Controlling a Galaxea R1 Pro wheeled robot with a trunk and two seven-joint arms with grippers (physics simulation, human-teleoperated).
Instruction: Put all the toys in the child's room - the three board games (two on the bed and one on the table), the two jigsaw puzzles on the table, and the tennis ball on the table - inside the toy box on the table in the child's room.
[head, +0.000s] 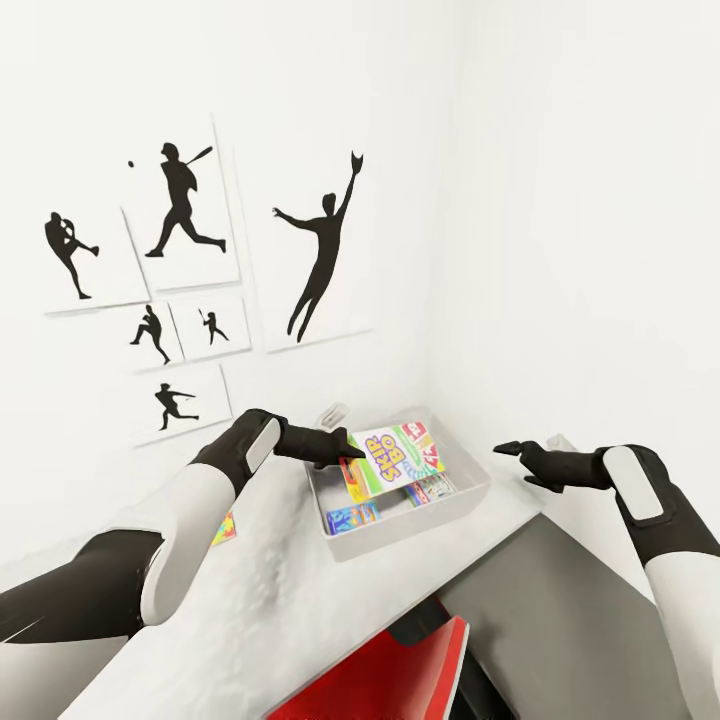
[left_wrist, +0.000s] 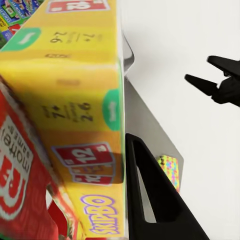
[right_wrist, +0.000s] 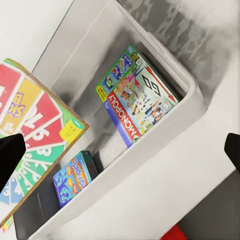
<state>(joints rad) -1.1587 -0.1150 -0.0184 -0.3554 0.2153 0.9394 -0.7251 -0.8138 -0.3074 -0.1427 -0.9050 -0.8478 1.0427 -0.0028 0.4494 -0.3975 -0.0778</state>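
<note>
Over table (head: 250, 590), left gripper (head: 345, 452) clamps Skip-Bo box (head: 385, 458).

A Monopoly box (right_wrist: 137, 105) and a blue game box (right_wrist: 75, 177) lie inside the grey toy box (right_wrist: 165, 145).

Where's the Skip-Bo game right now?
In the head view the Skip-Bo game is tilted over the toy box at the table's far end, at the left end effector, above two other game boxes inside.
</note>
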